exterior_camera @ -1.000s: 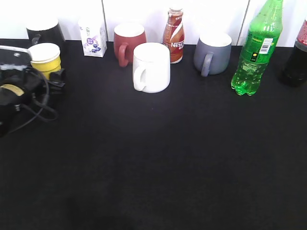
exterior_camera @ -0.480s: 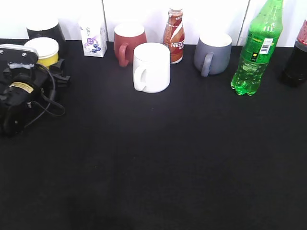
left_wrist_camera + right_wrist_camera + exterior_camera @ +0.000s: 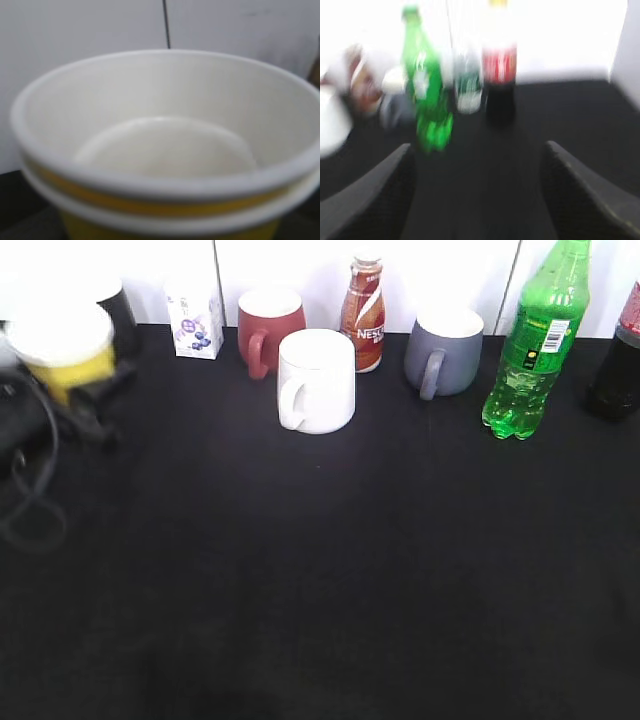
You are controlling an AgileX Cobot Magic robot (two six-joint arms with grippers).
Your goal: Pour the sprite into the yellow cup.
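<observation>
The yellow cup (image 3: 60,348), white inside, is at the far left of the exterior view, blurred and raised off the black table. My left gripper (image 3: 72,382) is shut on it, with a dark finger showing to the cup's right. The cup's empty white inside (image 3: 165,145) fills the left wrist view and hides the fingers. The sprite (image 3: 535,340), a tall green bottle, stands upright at the back right. My right gripper (image 3: 478,147) is open and empty, out of the exterior view. The sprite (image 3: 427,95) stands ahead of it to the left, some way off.
Along the back stand a black cup (image 3: 118,305), a small carton (image 3: 194,315), a red mug (image 3: 268,328), a white mug (image 3: 317,380), a Nescafe bottle (image 3: 363,315), a grey mug (image 3: 443,352) and a cola bottle (image 3: 618,360). A clear water bottle (image 3: 468,85) stands behind the sprite.
My left gripper has closed around the yellow cup and carried it up and to the left. The sprite and the mugs have not moved.
</observation>
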